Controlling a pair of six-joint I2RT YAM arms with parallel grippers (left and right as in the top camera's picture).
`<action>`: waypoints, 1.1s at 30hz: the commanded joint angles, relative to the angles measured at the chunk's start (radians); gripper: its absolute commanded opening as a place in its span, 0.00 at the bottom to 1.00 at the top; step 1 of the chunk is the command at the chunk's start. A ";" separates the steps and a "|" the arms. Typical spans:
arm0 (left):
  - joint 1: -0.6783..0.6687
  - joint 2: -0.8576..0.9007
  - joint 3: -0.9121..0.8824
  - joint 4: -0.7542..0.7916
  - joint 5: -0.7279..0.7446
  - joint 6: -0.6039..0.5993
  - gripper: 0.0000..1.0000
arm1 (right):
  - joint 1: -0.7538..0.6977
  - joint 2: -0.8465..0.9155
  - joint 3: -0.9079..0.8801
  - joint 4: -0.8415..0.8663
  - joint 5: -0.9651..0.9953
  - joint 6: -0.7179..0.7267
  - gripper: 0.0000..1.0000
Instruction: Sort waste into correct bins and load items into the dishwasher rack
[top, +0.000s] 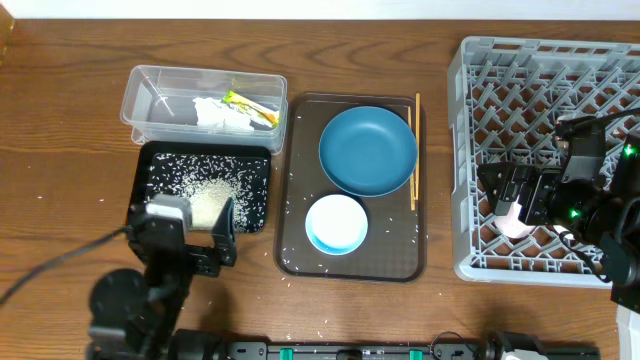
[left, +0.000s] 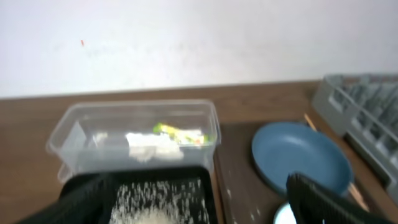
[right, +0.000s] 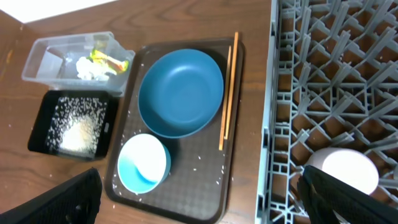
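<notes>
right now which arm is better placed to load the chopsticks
Right: the right gripper is over the dishwasher rack, close to the chopsticks; the left gripper sits farther off by the black tray.

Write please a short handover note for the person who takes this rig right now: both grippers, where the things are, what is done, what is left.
Left gripper: open, empty, at the near edge of the black tray.
Right gripper: open, empty, above the dishwasher rack.
Done: napkin and wrapper in the clear tub; most rice in the black tray; small whitish cup in the rack.
Left: dark blue dish, light blue bowl and chopsticks lie on the brown tray; stray grains on that tray and the table.
Whitish cup: in the rack.
</notes>
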 joint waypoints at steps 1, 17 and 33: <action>0.002 -0.089 -0.149 0.098 -0.016 0.010 0.90 | 0.003 -0.001 0.007 -0.001 -0.007 -0.010 0.99; 0.002 -0.326 -0.523 0.256 -0.016 0.006 0.90 | 0.003 -0.001 0.007 0.000 -0.007 -0.010 0.99; 0.002 -0.324 -0.609 0.276 -0.015 0.006 0.90 | 0.003 0.001 0.007 -0.001 -0.007 -0.010 0.99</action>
